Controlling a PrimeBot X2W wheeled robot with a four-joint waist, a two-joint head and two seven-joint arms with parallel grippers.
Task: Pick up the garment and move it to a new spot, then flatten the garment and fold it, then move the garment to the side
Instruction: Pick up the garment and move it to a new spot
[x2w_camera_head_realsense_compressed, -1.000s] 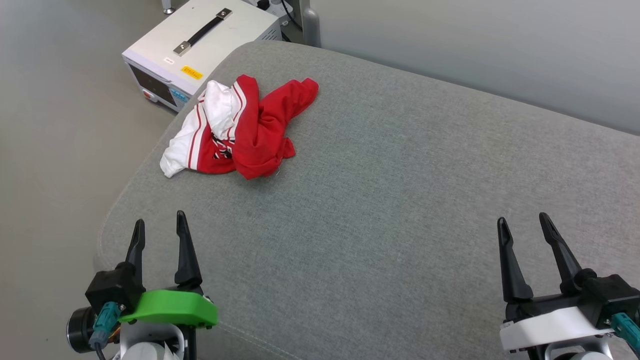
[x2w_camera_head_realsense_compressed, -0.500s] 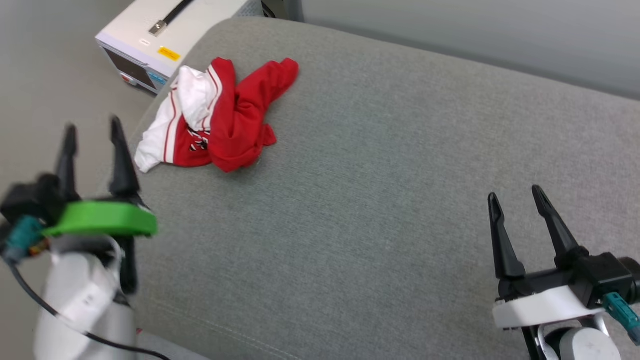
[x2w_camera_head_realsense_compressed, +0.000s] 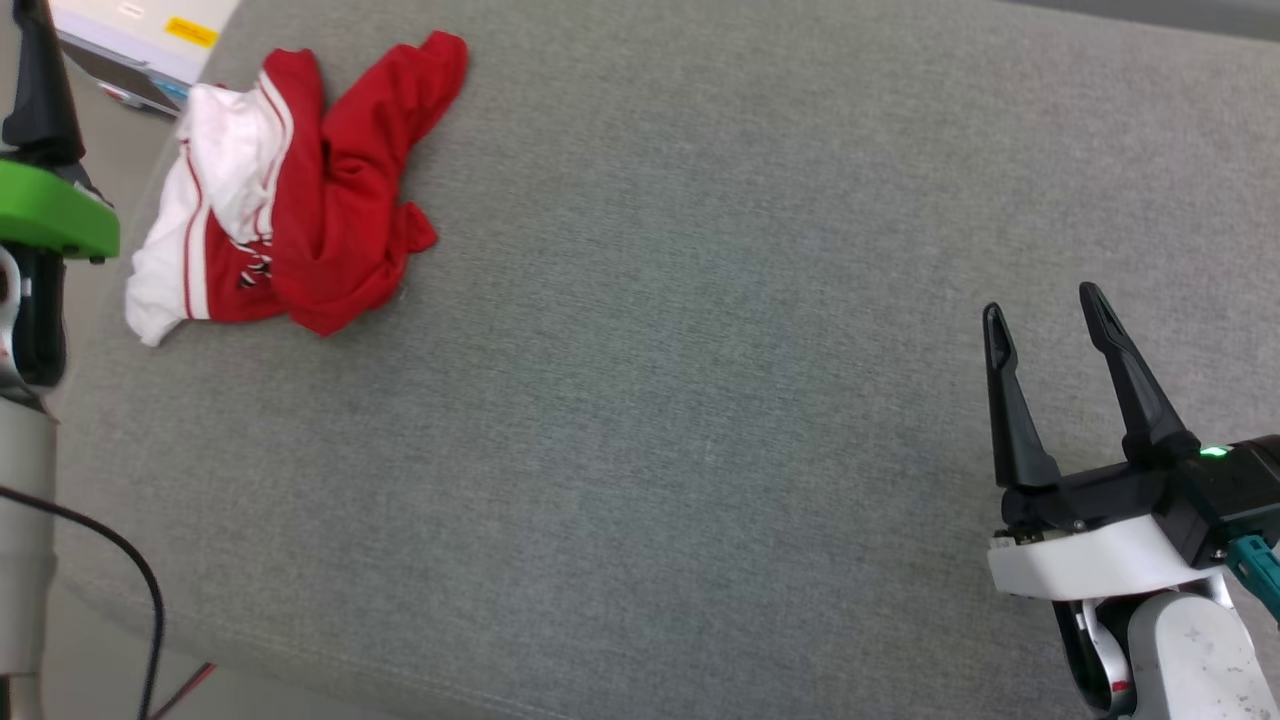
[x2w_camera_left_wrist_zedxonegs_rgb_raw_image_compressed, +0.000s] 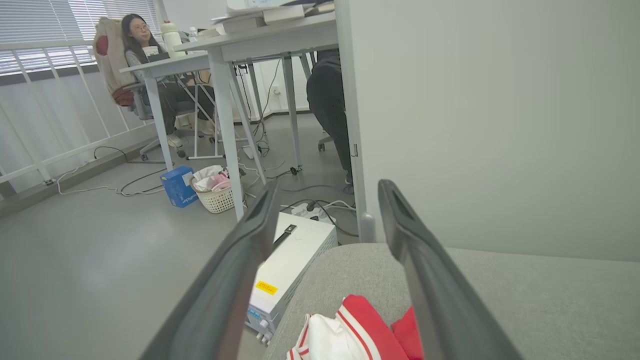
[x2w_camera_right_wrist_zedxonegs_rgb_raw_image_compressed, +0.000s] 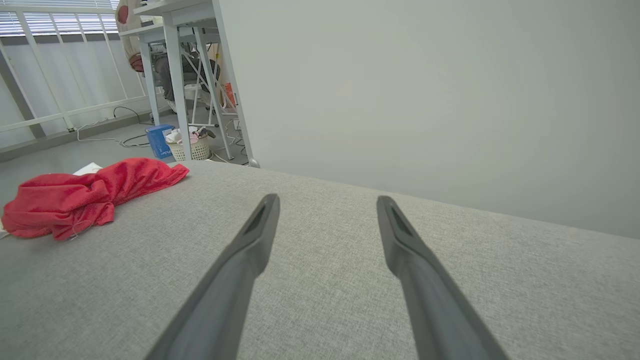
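At cushion (x2w_camera_head_realsense_compressed: 700, 400) far-left corner: crumpled garment (x2w_camera_head_realsense_compressed: 300, 190) just beside left gripper (x2w_camera_left_wrist_zedxonegs_rgb_raw_image_compressed: 327, 187), well apart from right gripper (x2w_camera_head_realsense_compressed: 1040, 305); both spread wide, empty.

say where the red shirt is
The shirt sits at the head view's upper left, on the grey cushion, far left corner, next to the white box.
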